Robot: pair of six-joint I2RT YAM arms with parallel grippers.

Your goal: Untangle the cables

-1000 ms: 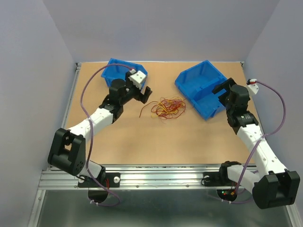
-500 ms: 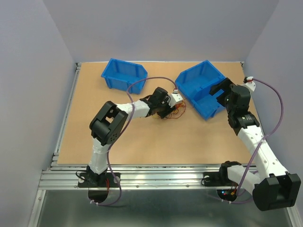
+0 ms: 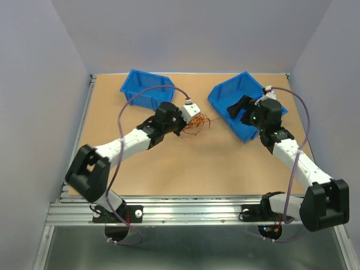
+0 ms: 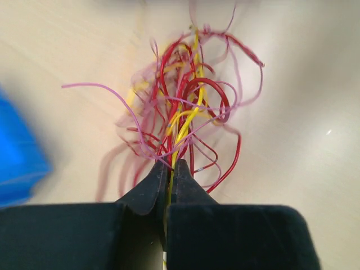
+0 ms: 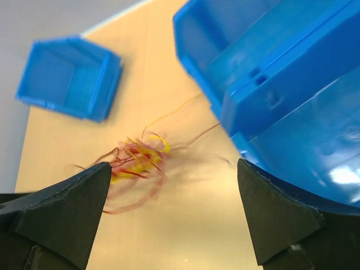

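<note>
Blue plastic bins: I count three, one on the left and two side by side on the right, all along the far edge of the brown wooden table (image 3: 169, 169).
Wire tangles: one clump of thin red, yellow and orange cables (image 3: 198, 125); strands beyond my counting.
Black two-finger grippers: two, the left gripper (image 4: 169, 166) and the right gripper (image 5: 174, 163).

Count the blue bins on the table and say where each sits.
3. The small bin at the far left, two bins side by side at the far right; the cables lie between them. None seems hidden.
</note>
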